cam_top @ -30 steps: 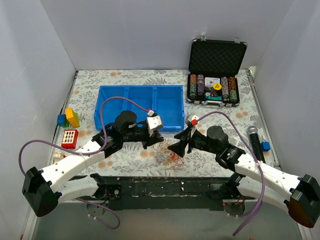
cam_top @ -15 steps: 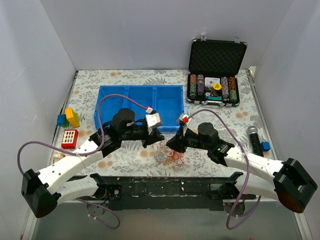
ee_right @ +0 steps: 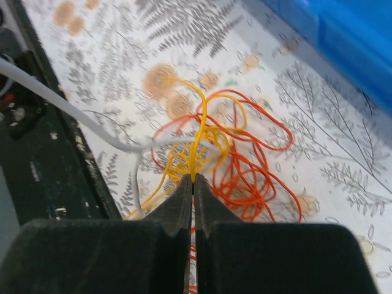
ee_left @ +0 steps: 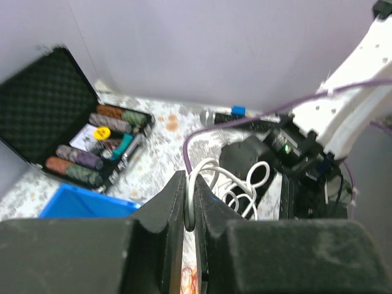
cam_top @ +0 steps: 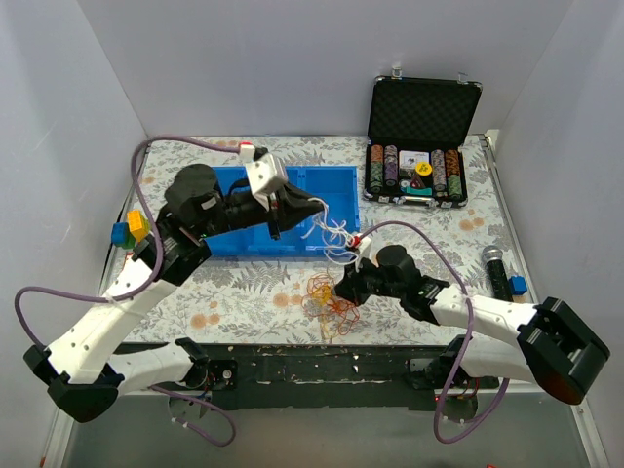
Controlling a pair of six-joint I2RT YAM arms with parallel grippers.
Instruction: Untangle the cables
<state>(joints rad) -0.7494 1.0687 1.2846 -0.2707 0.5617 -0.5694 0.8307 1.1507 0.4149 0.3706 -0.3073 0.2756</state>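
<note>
Since a second ago, the left gripper has been raised almost straight up from the table. It is clamped on the white cable, and in the left wrist view a loop of that cable is seen pinched between the closed fingers. The white cable has been drawn up out of the heap and now hangs in curls from this gripper down toward the right gripper. The right gripper stood wide open beside the heap a second ago; it has been shut on the yellow cable at the heap's top, low over the table. The red cable is left in loops on the table just beside the yellow one, near the front edge.
</note>
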